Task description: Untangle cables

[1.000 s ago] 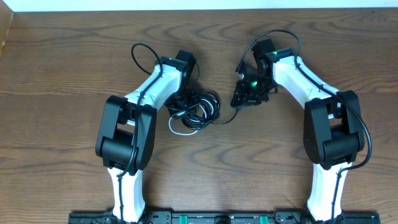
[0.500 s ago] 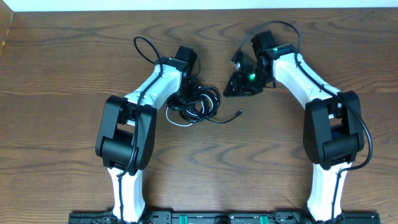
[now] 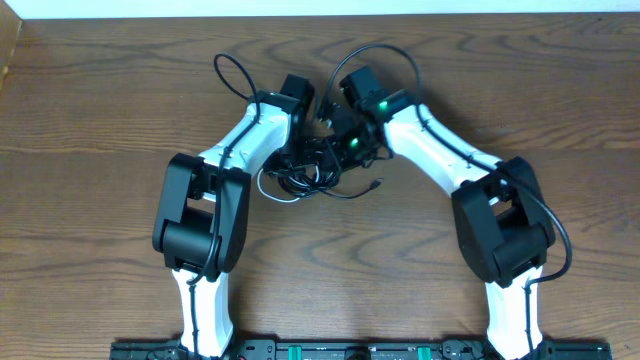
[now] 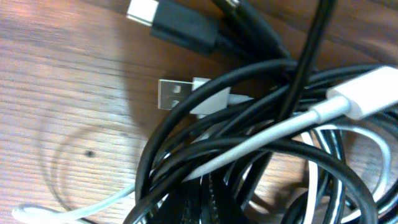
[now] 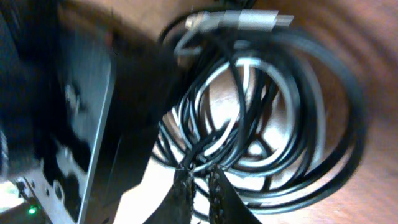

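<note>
We've got a dark wood-grain table (image 3: 90,120) under the fingers (image 5: 182,190), a white strip (image 3: 200,8) at its edge beyond them, a black rail (image 3: 330,352) with green parts behind.

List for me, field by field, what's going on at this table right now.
surface: wooden table
items: cables, black ones plus a white cable, tangled in one bundle
left gripper: shut, at the bundle
right gripper: jaws nearly together, apparently pinching black strands
loose end: one plug trailing out of the bundle
</note>
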Robot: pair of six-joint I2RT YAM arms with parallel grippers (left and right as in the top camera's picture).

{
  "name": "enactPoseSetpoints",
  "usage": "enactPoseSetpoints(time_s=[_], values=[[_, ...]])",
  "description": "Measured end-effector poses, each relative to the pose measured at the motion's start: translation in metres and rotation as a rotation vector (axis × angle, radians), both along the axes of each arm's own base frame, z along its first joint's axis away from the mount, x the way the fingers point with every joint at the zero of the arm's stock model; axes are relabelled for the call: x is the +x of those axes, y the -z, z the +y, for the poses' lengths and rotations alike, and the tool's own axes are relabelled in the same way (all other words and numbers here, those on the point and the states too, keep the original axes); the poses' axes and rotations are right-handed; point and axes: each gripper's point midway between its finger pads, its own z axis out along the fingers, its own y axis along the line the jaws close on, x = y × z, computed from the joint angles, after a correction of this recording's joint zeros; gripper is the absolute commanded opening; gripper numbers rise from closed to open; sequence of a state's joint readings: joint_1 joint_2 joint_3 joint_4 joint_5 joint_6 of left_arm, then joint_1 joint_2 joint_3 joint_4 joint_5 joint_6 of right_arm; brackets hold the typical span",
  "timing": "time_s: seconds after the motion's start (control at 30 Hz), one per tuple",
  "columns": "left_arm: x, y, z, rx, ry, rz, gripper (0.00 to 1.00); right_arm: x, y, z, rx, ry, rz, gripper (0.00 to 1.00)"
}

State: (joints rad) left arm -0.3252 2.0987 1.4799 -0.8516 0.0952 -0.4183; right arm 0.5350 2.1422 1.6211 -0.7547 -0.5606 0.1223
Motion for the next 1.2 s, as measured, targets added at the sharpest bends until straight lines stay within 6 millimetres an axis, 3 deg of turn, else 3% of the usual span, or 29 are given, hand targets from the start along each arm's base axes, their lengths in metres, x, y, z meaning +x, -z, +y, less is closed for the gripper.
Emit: enactPoseSetpoints(time_s=[0.27, 0.53, 0.7, 0.93, 1.2], values=[[0.007, 0.000, 0.030, -0.040, -0.120, 0.024, 0.08, -0.021, 0.010, 0.012, -0.092, -0.013, 0.004, 0.04], [0.008, -0.003, 0.036, -0.134, -0.180, 0.053, 0.08, -0.035, 0.022, 0.019, -0.115, -0.005, 0.022, 0.01], [0.008, -0.003, 0.034, -0.146, -0.182, 0.056, 0.08, -0.014, 0.017, 0.029, -0.058, 0.066, -0.021, 0.01], [0.008, -0.004, 0.032, -0.160, -0.183, 0.060, 0.08, 0.025, 0.007, 0.021, 0.004, 0.240, -0.039, 0.01], [0.007, -0.004, 0.031, -0.163, -0.183, 0.060, 0.08, 0.030, 0.008, 0.033, -0.040, 0.281, -0.122, 0.01]])
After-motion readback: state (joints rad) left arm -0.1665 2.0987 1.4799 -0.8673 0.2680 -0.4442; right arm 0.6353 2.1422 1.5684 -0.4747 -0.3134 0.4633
